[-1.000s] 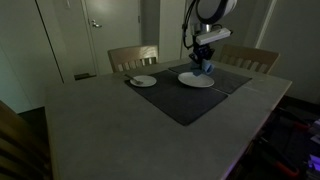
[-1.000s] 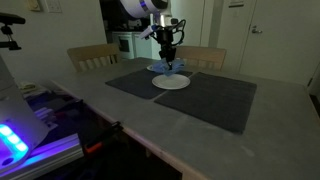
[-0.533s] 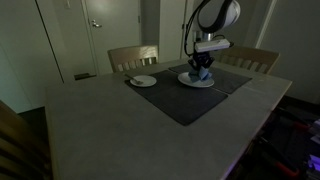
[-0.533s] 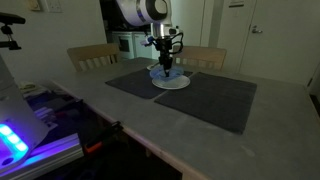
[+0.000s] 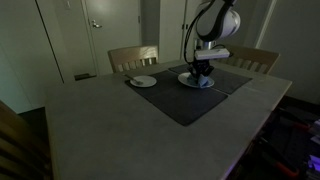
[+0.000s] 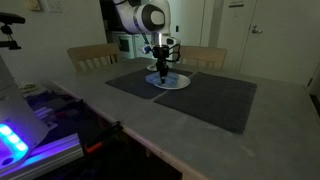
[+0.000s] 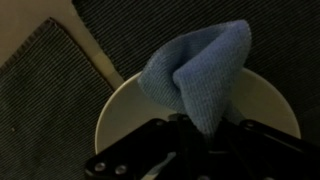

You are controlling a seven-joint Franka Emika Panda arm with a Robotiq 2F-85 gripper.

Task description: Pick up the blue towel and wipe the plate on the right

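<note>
Risk sits in my downward push: my gripper (image 7: pixel 205 128), clamped on the blue towel (image 7: pixel 200 70), could skid the right plate (image 7: pixel 115 120) across the placemat (image 7: pixel 150 25) if I press unevenly.

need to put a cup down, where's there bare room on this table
Crowded at the round white plate, where the gripper holds the blue towel, and the small white plate beside it. Free: the dark placemat in front of both plates, and the grey tabletop beyond its near edge.
</note>
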